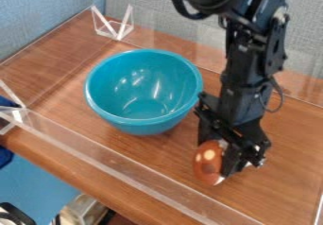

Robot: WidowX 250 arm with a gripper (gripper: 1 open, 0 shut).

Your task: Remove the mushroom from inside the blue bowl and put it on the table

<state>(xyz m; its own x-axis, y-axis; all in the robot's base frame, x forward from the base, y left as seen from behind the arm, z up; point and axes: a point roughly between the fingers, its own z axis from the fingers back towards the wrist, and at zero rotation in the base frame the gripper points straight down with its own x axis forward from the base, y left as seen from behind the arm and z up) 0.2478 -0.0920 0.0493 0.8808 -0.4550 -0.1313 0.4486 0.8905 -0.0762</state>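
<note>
The blue bowl (144, 92) stands empty on the brown wooden table (70, 59), left of centre. To its right my black gripper (214, 163) points straight down, shut on the mushroom (209, 162). The mushroom's orange-brown cap shows between the fingers, low over the tabletop just behind the front acrylic wall. Whether the mushroom touches the wood I cannot tell.
A low clear acrylic wall (127, 158) runs along the table's front edge, close to the gripper. A clear triangular bracket (113, 25) stands at the back left corner. The black arm (252, 49) rises over the right side of the table.
</note>
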